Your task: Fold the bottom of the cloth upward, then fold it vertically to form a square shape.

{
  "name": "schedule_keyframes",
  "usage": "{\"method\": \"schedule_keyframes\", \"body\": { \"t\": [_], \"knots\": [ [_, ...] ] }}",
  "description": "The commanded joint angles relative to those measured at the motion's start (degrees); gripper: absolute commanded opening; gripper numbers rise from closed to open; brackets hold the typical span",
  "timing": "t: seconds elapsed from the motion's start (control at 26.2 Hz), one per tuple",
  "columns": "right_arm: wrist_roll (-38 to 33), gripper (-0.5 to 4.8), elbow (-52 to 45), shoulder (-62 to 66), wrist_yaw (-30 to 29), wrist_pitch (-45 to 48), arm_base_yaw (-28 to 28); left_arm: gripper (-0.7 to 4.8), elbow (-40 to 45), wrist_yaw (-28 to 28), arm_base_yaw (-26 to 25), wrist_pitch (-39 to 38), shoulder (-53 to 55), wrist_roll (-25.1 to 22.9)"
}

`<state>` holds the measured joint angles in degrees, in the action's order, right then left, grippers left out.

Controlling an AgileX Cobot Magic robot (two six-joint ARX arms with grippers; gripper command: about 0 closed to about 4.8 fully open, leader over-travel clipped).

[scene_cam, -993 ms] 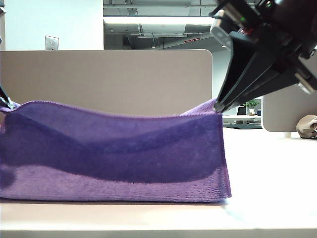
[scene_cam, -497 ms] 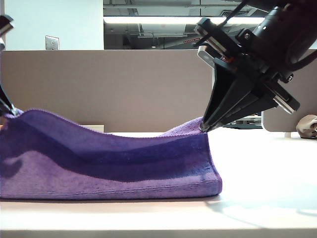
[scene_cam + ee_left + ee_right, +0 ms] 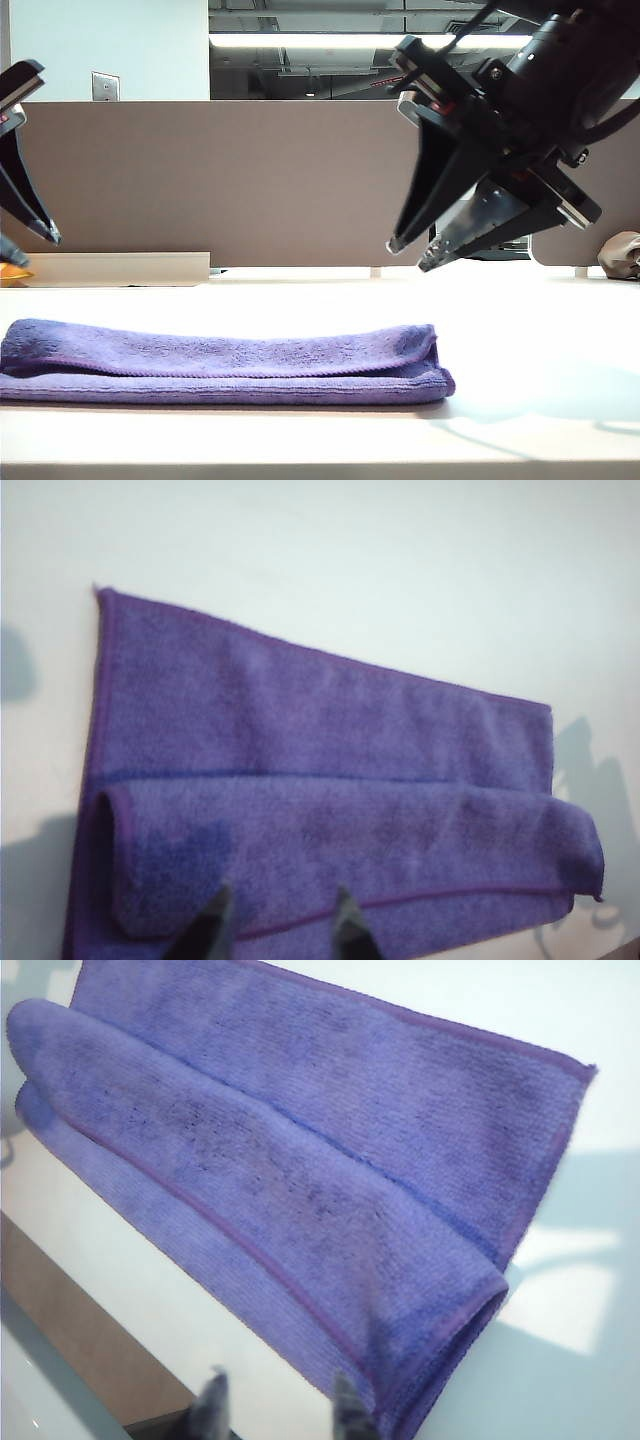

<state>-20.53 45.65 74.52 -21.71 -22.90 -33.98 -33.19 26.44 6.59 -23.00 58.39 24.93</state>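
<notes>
Purple microfiber, the cloth (image 3: 220,360) is seen lying flat on the pale counter (image 3: 540,330), its lower part already turned up over itself, though in both wrist views the upper layer stops short of the far hem, so a strip of the lower layer is left bare. The first fold is judged done. The right end effector (image 3: 410,257) hangs above the cloth's right end with its jaws parted and empty; the left end effector (image 3: 280,920) is held above the cloth's left end, jaws likewise apart and nothing gripped. Next, one short end must be gripped and carried across onto the other. The left end effector is cut off at the exterior view's edge, and only blurred fingertips (image 3: 346,1400) are shown by either wrist view.
</notes>
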Motion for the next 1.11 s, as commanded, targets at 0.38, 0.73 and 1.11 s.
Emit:
{"method": "schedule_keyframes", "body": {
  "t": [0.38, 0.73, 1.11],
  "knots": [
    [-0.4, 1.54, 0.3, -0.2, 0.9, -1.7, 0.0, 1.22, -0.2, -0.8, 0.0, -2.3, 0.0, -1.0],
    [-0.4, 1.54, 0.3, -0.2, 2.7, -5.2, 0.1, 1.27, -0.2, -3.3, 0.0, -7.9, 0.5, -2.4],
    [-0.4, 1.54, 0.3, 4.0, 0.0, -4.3, 0.1, 1.29, -0.2, -1.7, 0.0, -8.7, 4.1, -3.5]
  ]
}}
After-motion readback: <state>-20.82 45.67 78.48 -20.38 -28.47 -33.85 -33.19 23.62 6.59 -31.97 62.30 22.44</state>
